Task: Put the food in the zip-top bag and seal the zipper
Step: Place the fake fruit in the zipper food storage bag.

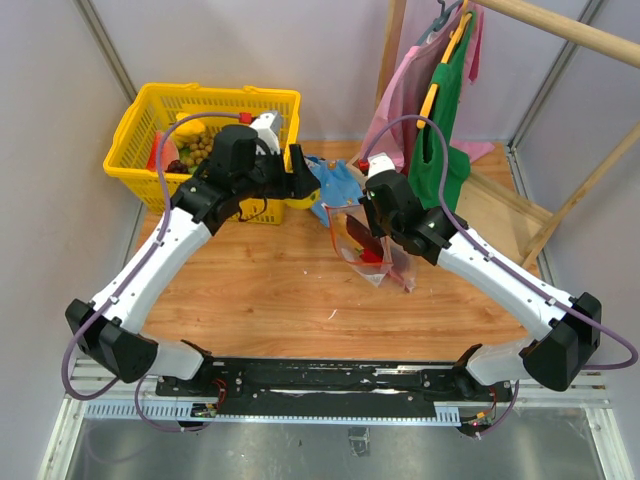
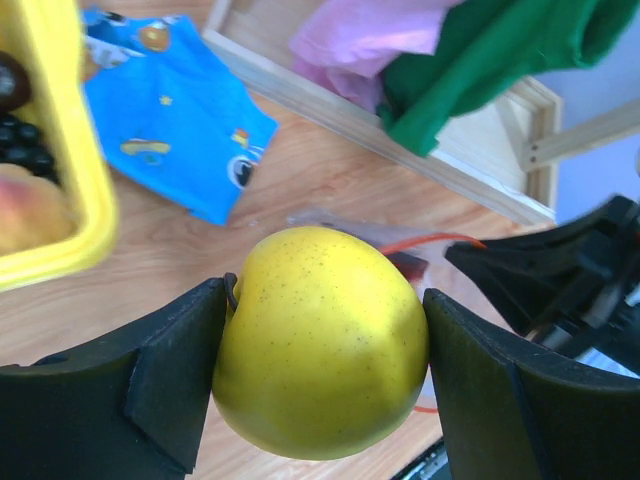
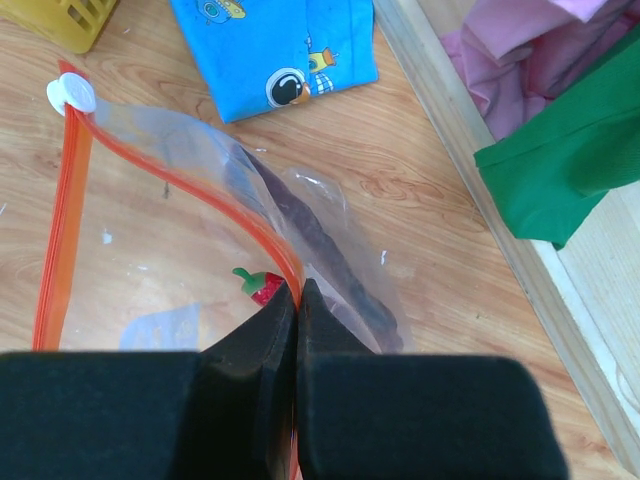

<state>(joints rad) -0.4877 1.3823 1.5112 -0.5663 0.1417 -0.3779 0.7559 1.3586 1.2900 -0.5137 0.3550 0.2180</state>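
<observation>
Left end effector [image 2: 322, 350] grasps the yellow lemon [image 2: 320, 330] between both pads, just beside the yellow basket [image 1: 150, 170] at the worktop's [image 1: 260, 290] far left corner. Right end effector [image 3: 298, 300] is clenched on the zipper [image 3: 190, 190] and holds up the zip-top bag [image 3: 150, 260] mid-worktop, near the lemon. Blue pouch [image 3: 280, 50] lies behind the bag; open wood runs to the near edge.

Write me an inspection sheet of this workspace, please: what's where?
Surface: wooden table, light brown planks.
Job's things: lemon in a gripper; zip-top bag open, zipper unsealed, dark slice seen through it.
Clutter: blue pouch beside the bag; yellow basket with fruit, back left.
Grippers: left gripper shut on the lemon; right gripper shut on the bag's edge.
Cables: purple cables loop along both arms.
Surroundings: pink and green clothes hang back right.
</observation>
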